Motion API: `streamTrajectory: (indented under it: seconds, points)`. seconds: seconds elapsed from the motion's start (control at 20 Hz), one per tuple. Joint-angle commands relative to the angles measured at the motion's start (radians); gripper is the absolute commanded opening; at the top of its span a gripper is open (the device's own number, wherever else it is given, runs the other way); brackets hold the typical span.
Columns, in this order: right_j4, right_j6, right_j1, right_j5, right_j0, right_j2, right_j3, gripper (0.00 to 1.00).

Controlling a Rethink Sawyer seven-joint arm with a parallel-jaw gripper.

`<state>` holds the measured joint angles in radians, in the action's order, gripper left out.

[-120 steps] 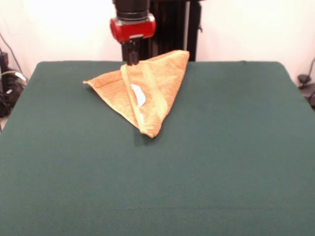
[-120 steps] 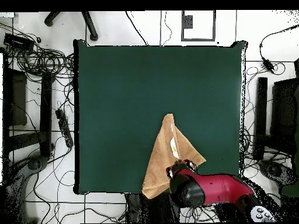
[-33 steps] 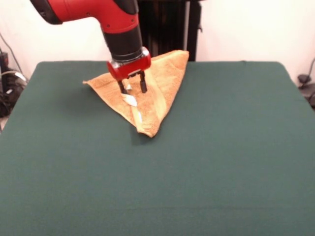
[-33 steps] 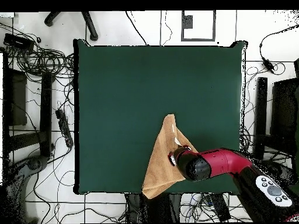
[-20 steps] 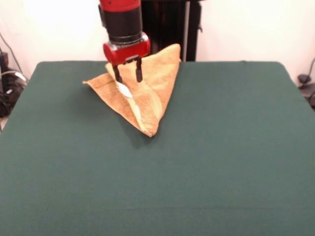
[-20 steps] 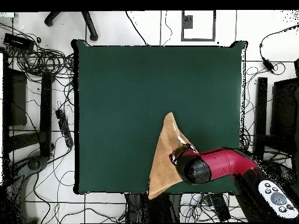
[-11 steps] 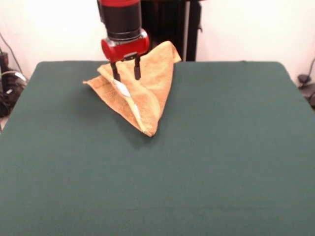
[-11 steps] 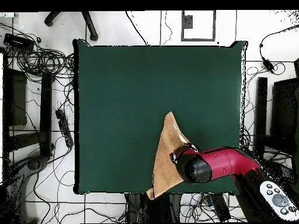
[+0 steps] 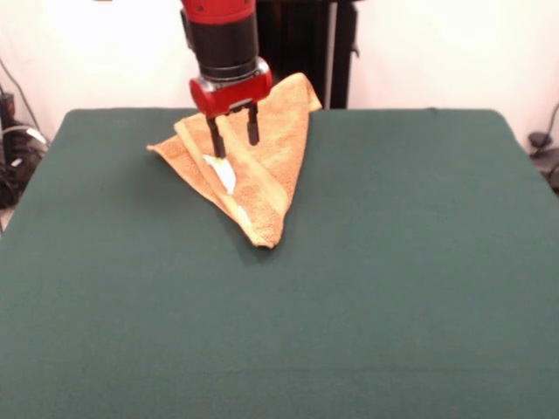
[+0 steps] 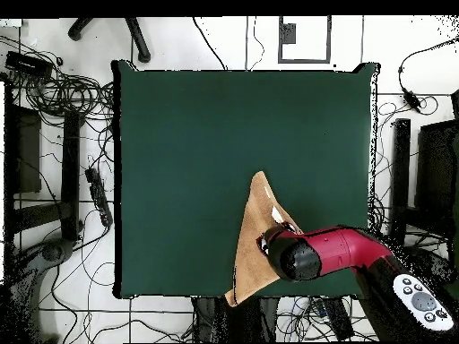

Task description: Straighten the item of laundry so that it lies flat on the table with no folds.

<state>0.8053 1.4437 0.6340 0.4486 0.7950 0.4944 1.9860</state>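
The golden-orange towel [image 9: 262, 166] lies folded into a rough triangle at the table's [image 9: 393, 262] far side, its point toward the camera and its far corner at the table's edge. Its white label [image 9: 224, 172] shows on the upper fold. My gripper [image 9: 234, 140] hangs over the towel's upper part with its two black fingers apart and pointing down, one fingertip [image 9: 217, 150] just above the label. In the overhead view the towel [image 10: 254, 228] reaches the table's [image 10: 179, 161] bottom edge and the red arm [image 10: 309, 255] covers its right side, hiding the fingers.
Cables and equipment lie on the floor round the table [image 10: 63, 134]. A black stand [image 9: 301, 44] rises behind the table's far edge, right behind the arm.
My gripper has shifted slightly right and lower in the front view. The towel's upper fold has settled flatter, and the label now lies a little lower.
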Motion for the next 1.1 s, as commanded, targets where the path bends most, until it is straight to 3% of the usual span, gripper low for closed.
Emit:
streamTrajectory:
  seconds: [0.05,0.3,0.7,1.1]
  points:
    - [-0.029,-0.129,-0.029,0.174,-0.029,0.064,-0.093,1.0]
    - [-0.042,-0.162,0.013,0.222,-0.031,0.091,-0.096,1.0]
    - [-0.011,-0.227,-0.053,0.237,-0.009,0.126,-0.155,1.0]
    - [0.018,-0.222,-0.098,0.19,0.009,0.129,-0.159,1.0]
